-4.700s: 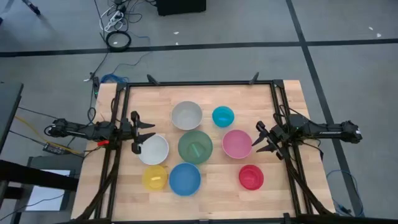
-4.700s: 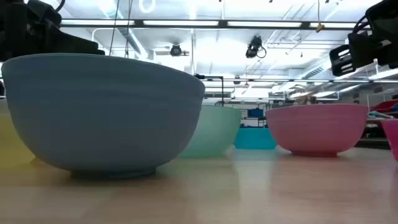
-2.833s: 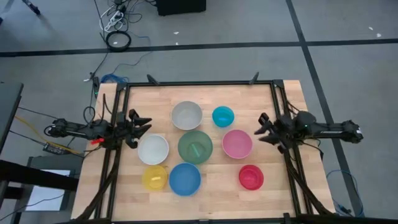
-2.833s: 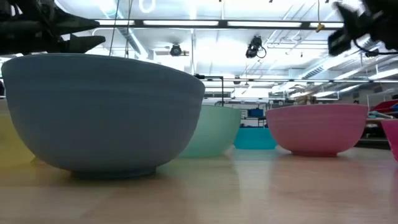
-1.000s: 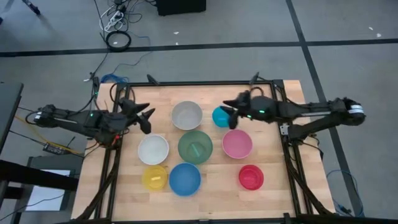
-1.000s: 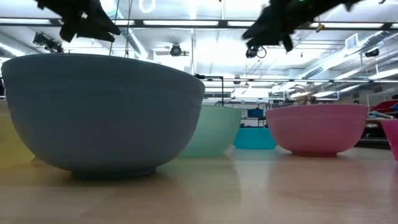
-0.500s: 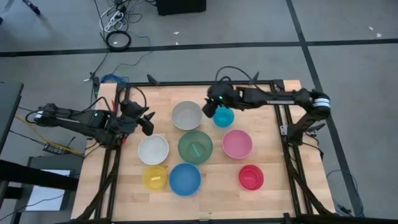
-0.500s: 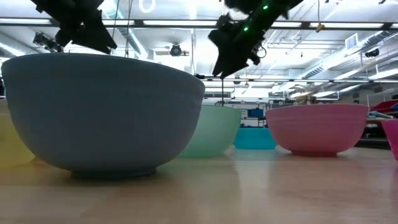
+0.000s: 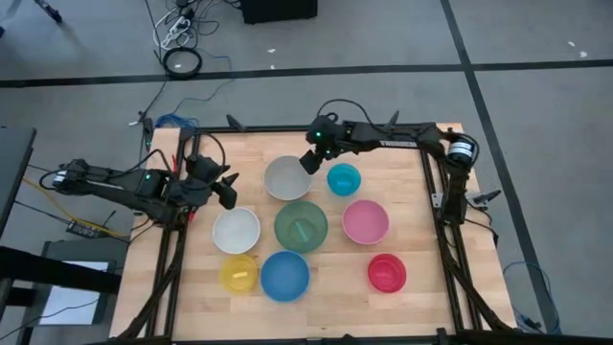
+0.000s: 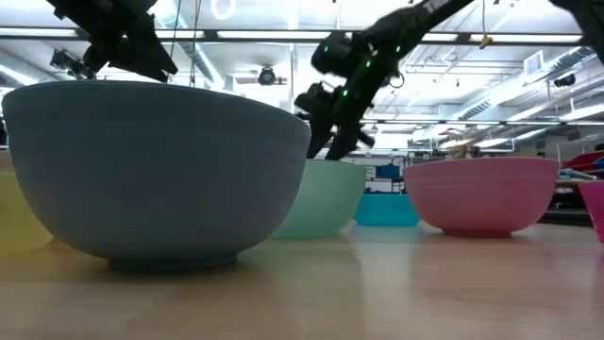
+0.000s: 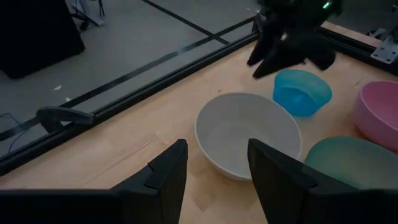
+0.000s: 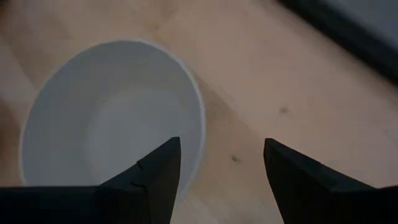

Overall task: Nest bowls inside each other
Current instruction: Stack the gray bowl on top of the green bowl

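Now, line by line:

Change: the right gripper (image 9: 308, 162) has swung in from the table's right edge, across the far side, and now hangs between the grey bowl (image 9: 287, 177) and the small cyan bowl (image 9: 343, 178); its fingers have spread as it came.

Right gripper state: jaws wide apart, nothing between them. Its wrist view shows the grey bowl's rim lined up between the two fingers (image 12: 160, 176).

Left gripper (image 9: 226, 190): has risen from the left rail and hovers just left of the grey bowl, above the white bowl (image 9: 236, 230); fingers apart and empty, pointing toward the grey bowl (image 11: 247, 132).

Meaning for the task: judged from the pose, the first pick is being lined up on the grey bowl's rim; no nesting has been done yet.

Bowls: all eight stand apart on the wooden table (image 9: 431, 307), none inside another.
- far row: grey, small cyan
- middle row: white, green bowl (image 9: 301, 226), pink bowl (image 9: 364, 221)
- near row: yellow bowl (image 9: 238, 273), blue bowl (image 9: 284, 276), red bowl (image 9: 386, 272)

Contents: every bowl looks empty; pale marks inside the green, yellow and red ones may be only reflections, I cannot tell.
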Available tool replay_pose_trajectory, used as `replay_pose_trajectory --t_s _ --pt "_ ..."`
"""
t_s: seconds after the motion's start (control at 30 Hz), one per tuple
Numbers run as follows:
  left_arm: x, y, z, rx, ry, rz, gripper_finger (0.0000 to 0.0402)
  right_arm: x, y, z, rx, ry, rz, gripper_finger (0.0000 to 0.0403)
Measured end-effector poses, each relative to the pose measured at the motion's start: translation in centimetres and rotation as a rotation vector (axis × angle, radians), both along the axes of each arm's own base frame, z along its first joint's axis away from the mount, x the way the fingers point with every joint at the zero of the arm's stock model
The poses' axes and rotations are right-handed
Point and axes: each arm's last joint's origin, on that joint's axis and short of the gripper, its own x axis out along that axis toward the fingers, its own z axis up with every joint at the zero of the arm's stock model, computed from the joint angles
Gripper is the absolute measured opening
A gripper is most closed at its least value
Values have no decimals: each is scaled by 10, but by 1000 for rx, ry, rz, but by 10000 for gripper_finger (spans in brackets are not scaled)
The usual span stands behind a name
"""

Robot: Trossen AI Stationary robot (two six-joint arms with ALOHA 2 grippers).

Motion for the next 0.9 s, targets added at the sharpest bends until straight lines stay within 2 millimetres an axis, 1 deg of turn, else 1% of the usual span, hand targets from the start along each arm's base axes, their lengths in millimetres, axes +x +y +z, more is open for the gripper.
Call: replay_pose_trajectory --t_s 0.2,0.4,0.67,0.73,0.8,0.9 --pt "0 0 0 2 0 2 177 7 -5 -25 49 31 2 217" --pt "0 0 0 9 2 8 177 10 -4 -31 88 24 17 216" --pt "0 0 0 17 1 15 177 19 3 -41 82 18 37 212" --pt "0 1 0 18 -1 18 177 20 3 -41 79 9 37 203" --pt "0 1 0 19 0 18 177 20 2 -41 78 6 23 185" --pt "0 1 -1 21 -1 20 177 19 0 -41 77 4 15 139"
